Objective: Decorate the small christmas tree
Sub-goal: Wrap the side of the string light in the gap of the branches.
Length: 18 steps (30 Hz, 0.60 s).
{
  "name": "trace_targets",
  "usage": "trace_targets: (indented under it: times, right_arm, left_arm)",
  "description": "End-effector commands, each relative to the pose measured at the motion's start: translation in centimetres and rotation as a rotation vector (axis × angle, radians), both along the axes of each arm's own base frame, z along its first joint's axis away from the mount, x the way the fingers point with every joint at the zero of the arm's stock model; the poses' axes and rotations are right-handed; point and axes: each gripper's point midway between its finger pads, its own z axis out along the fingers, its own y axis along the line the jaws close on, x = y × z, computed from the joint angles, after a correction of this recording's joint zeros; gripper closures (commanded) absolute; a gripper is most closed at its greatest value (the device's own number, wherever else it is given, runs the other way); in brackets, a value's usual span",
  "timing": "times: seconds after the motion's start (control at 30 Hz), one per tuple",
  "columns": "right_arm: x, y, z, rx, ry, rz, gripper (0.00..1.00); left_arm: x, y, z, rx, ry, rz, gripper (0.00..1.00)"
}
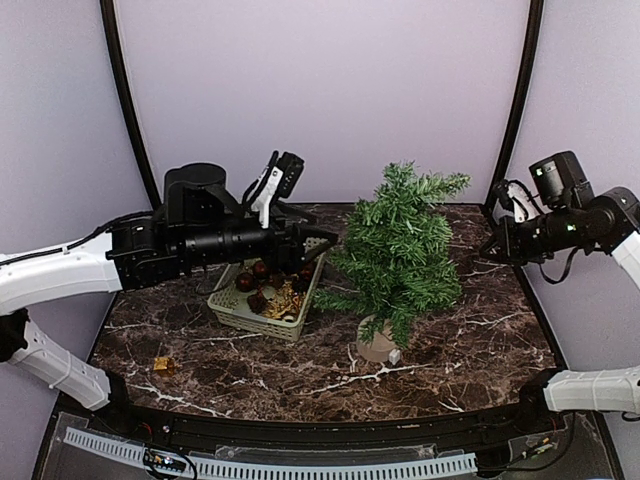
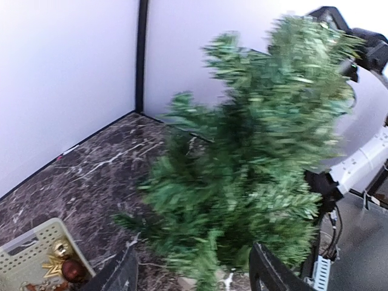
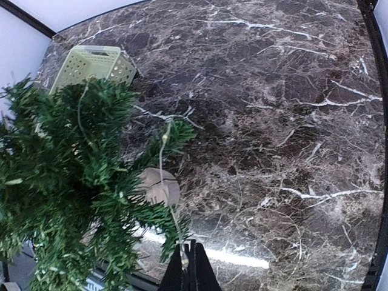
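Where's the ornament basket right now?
Top view: the pale green basket sits left of centre on the marble table, just left of the small christmas tree.

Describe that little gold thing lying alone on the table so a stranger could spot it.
Start at the dark marble table, then find the pale green basket left of the small christmas tree. Nearer the front left corner lies the small gold object, alone on bare marble, unlike the ornaments heaped in the basket.
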Motion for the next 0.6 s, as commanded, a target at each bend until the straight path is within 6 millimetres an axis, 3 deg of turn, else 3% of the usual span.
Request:
trace_targets:
  times: [0.0, 0.23, 0.33, 0.37, 0.4, 0.43, 0.57]
  right_arm:
    - [-2.6, 1.1, 1.2, 0.077, 0.046, 0.096, 1.0]
    - [-4.9, 3.2, 0.9, 0.185, 0.147, 0.199, 1.0]
    - [-6.0, 4.2, 1.5, 0.252, 0.187, 0.244, 1.0]
    - [-6.2, 4.4, 1.7, 0.265, 0.194, 0.252, 1.0]
    - [-6.5, 4.4, 1.8, 0.273, 0.202, 0.255, 1.0]
    - [-6.6, 4.5, 1.9, 0.28, 0.208, 0.254, 1.0]
    - [-7.2, 4.6, 1.9, 0.299, 0.238, 0.258, 1.0]
  left_arm:
    - [-4.8, -2.0, 1.7, 0.015, -0.033, -0.111, 0.35]
    - [-11.3, -7.8, 1.3, -0.065, -0.039, -0.254, 0.35]
    - [-12.7, -10.2, -0.1, -0.075, -0.012, -0.294, 0.32]
    - [-13.6, -11.0, 0.7, -0.104, -0.012, -0.324, 0.31]
    - [-14.0, -12.2, -0.5, -0.09, 0.007, -0.344, 0.3]
    - [-14.6, -13.0, 0.4, -0.115, 0.0, -0.364, 0.3]
    - [-15.9, -16.8, -0.5, -0.108, 0.015, -0.416, 0.28]
